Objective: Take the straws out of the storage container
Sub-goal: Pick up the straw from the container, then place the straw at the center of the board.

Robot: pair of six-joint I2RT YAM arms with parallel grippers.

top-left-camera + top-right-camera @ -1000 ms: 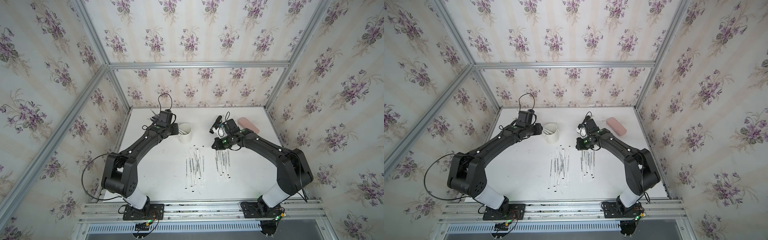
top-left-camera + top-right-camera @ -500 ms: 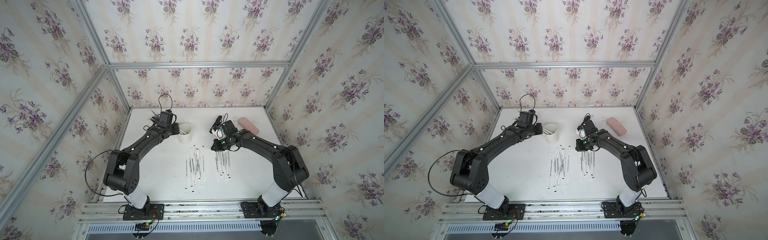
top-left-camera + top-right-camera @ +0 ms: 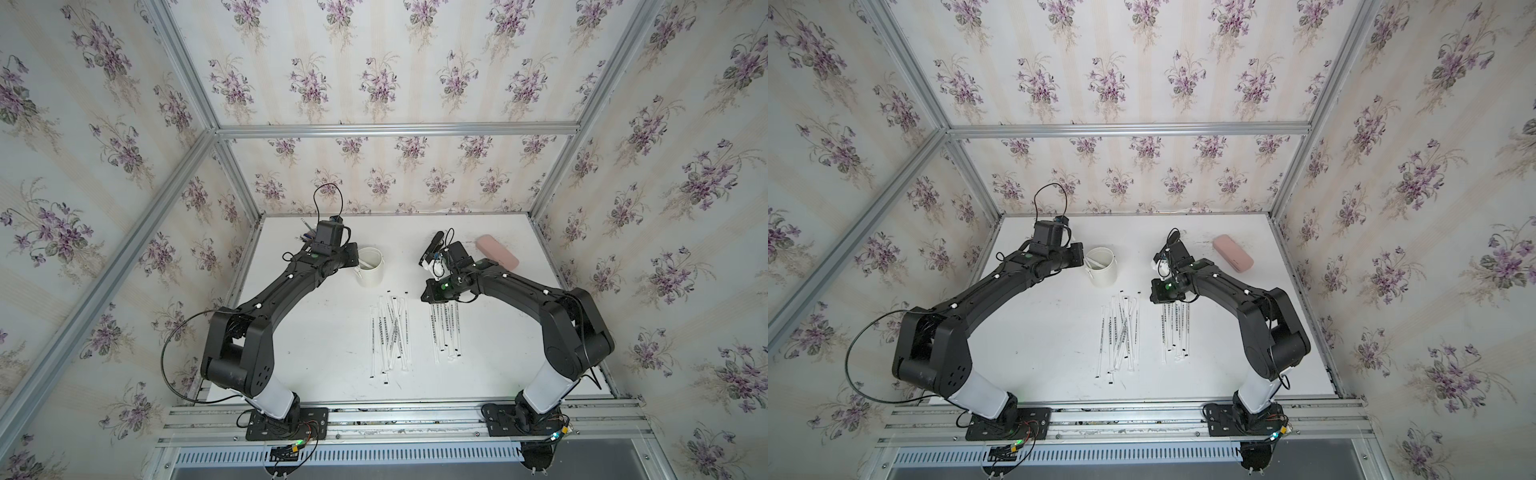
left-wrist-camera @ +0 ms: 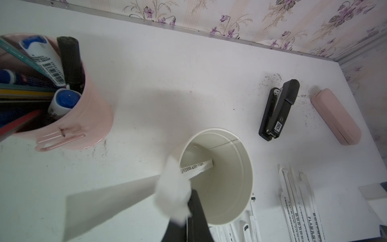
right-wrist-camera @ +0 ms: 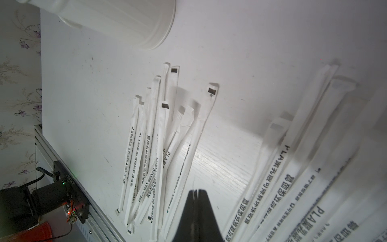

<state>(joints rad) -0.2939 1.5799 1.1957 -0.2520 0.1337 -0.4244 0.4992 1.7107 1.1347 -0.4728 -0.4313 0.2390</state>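
Note:
The white storage container point(image 3: 370, 266) point(image 3: 1100, 266) stands upright at the back middle of the table. One wrapped straw point(image 4: 196, 167) leans inside it. My left gripper point(image 4: 184, 201) sits at the container's rim point(image 3: 356, 255), shut on that straw's blurred upper end. Two piles of straws lie flat on the table in front of the container, a left pile point(image 3: 390, 332) point(image 5: 155, 146) and a right pile point(image 3: 446, 328) point(image 5: 293, 178). My right gripper point(image 5: 195, 190) point(image 3: 428, 297) hangs shut and empty just above the table between the piles.
A pink pen cup point(image 4: 62, 94) full of pens stands at the back left, behind my left arm. A black stapler point(image 4: 278, 109) and a pink case point(image 3: 496, 249) point(image 4: 335, 119) lie at the back right. Walls close the table on three sides.
My left gripper's jaws have shut on the straw at the container's rim. The right arm has shifted slightly and stays shut.

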